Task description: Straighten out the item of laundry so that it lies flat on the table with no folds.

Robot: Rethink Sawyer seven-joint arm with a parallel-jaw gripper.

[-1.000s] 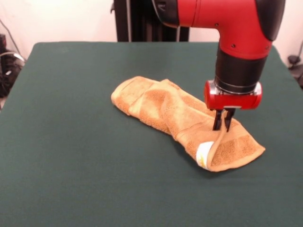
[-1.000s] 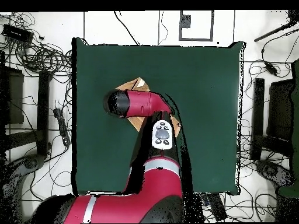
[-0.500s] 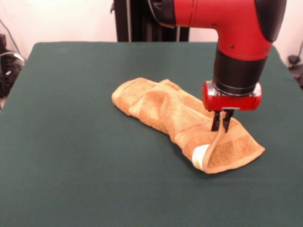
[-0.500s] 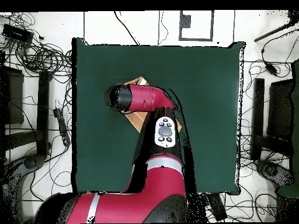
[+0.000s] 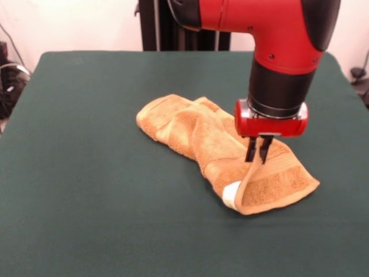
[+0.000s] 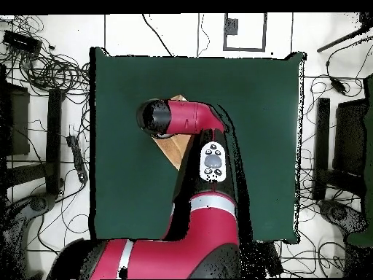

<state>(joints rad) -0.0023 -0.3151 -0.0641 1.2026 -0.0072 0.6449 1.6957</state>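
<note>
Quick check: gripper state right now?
Gripper: closed, pinching a raised edge of the towel, which otherwise lies bunched on the table.

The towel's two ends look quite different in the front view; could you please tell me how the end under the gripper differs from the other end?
The towel's end by the gripper has an edge pinched and lifted, with the white tag showing below; the far-left end lies on the table, rolled over and untouched. The gripped end spreads wider; the left end is narrower and bunched. Both are golden-orange terry and still folded.
</note>
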